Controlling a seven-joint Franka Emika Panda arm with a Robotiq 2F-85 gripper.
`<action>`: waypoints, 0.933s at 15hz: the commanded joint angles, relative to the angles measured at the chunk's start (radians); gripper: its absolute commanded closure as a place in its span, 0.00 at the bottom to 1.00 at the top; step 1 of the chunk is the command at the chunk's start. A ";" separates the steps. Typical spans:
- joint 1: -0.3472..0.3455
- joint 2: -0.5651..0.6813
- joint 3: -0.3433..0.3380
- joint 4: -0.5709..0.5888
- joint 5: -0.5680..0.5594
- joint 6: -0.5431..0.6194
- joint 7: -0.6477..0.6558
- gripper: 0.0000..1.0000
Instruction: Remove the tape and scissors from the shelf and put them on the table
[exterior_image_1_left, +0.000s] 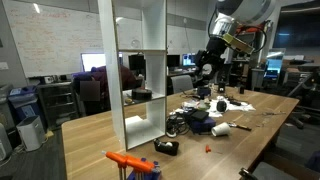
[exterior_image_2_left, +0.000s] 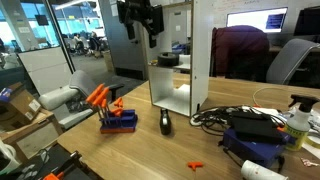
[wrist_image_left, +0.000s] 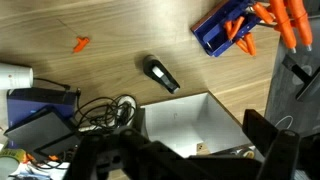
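Observation:
The tall white shelf (exterior_image_1_left: 138, 60) stands on the wooden table (exterior_image_1_left: 90, 135) and shows in both exterior views (exterior_image_2_left: 200, 60). The black tape roll (exterior_image_1_left: 141, 95) sits on a middle board of the shelf (exterior_image_2_left: 167, 60). A small slim orange item, seemingly a T-handle hex key (exterior_image_2_left: 196, 164), lies on the table in front of the shelf; it also shows in the wrist view (wrist_image_left: 82, 43). My gripper (exterior_image_2_left: 143, 36) hangs high beside the shelf's upper part, open and empty (exterior_image_1_left: 207, 72). In the wrist view its dark fingers (wrist_image_left: 180, 152) frame the shelf's white panels (wrist_image_left: 175, 118) from above.
A flat black object (exterior_image_2_left: 166, 122) lies at the shelf's foot. Several orange-handled tools in a blue stand (exterior_image_2_left: 112, 108) sit nearby. Cables, a blue box (exterior_image_2_left: 255, 150) and other clutter crowd the table beyond the shelf. Office chairs stand around.

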 joint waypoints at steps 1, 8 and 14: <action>-0.025 0.003 0.020 0.008 0.013 -0.003 -0.011 0.00; -0.025 -0.015 0.028 0.009 0.015 0.009 0.000 0.00; -0.049 -0.026 0.131 0.017 0.018 -0.026 0.244 0.00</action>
